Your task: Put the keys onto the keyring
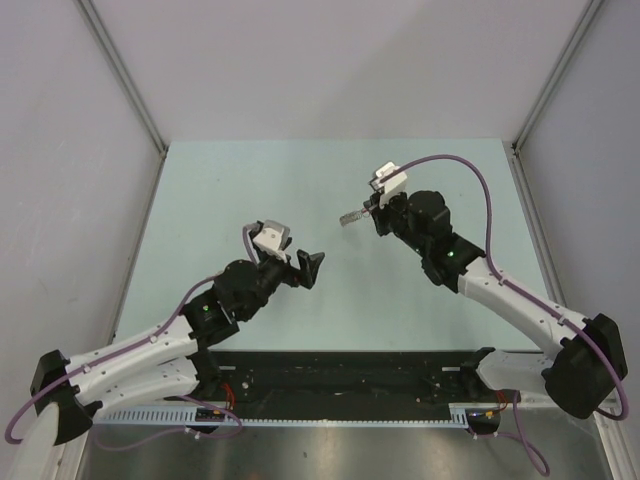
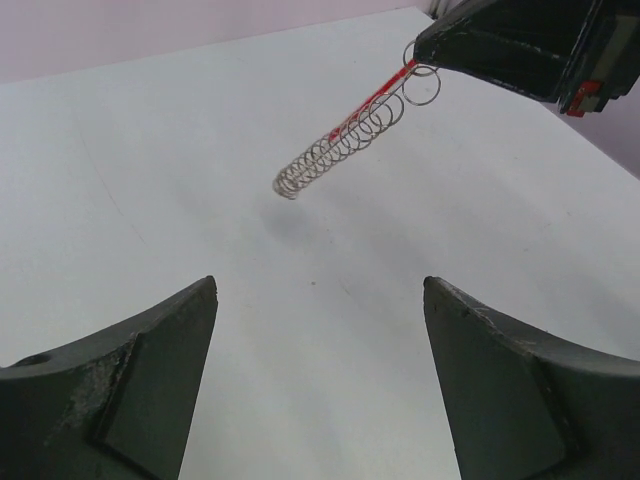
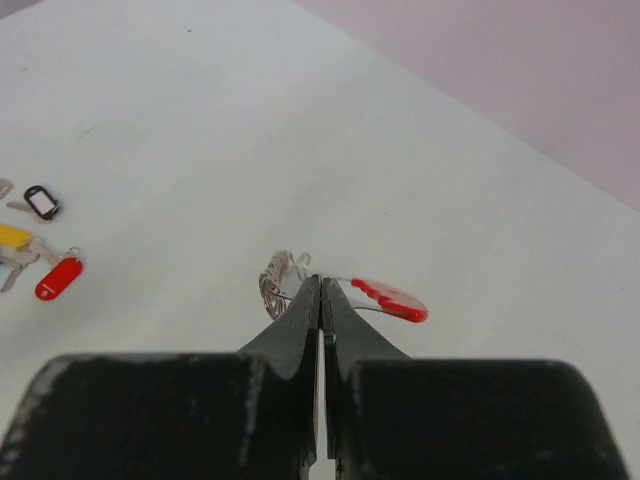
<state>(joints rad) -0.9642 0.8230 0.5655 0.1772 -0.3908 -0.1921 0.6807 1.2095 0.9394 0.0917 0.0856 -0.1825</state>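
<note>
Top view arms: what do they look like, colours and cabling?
Left arm and right arm: white links, black joints, a small green light on each. A purple cable runs along each to a white camera block at the wrist. The jaws are dull black, scuffed.

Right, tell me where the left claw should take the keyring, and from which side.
Take the keyring by the free end of its silvery coil, coming straight ahead from where the open left claw faces it. The shut right claw pinches the thin wire between the coil and the red tag, so the coil juts out in the air like a rod. Closing across its narrow width looks safest.
</note>
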